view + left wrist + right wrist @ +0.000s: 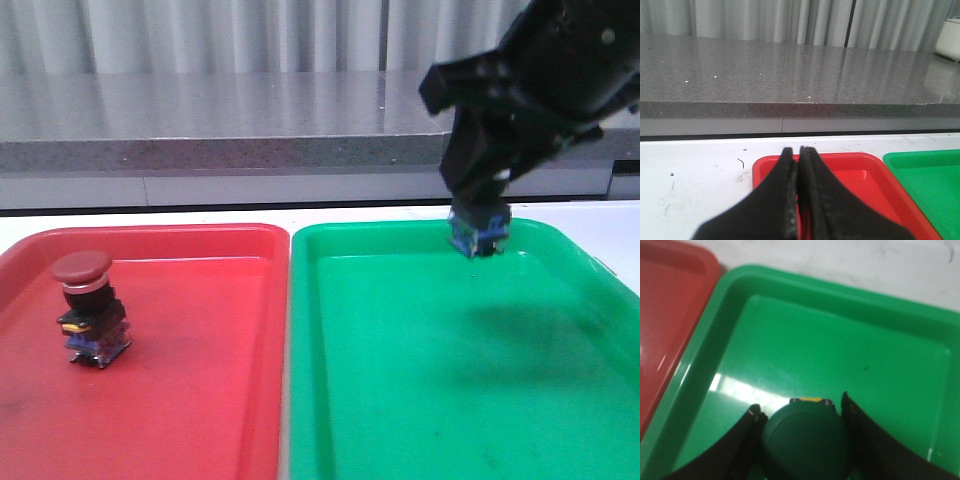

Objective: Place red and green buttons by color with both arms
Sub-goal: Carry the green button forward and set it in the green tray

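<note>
The red button (88, 307) stands upright in the left part of the red tray (200, 400). My right gripper (478, 222) is shut on the green button (806, 440) and holds it above the far part of the green tray (450, 400); only its blue body (478, 234) shows below the fingers in the front view. In the right wrist view the green cap sits between both fingers (747, 445) over the green tray (840, 350). My left gripper (798, 150) is shut and empty, over the near-left edge of the red tray (865, 175). It is out of the front view.
The two trays lie side by side on a white table (690, 175), red on the left and green (930, 175) on the right. A grey stone ledge (220, 120) runs behind the table with curtains beyond it.
</note>
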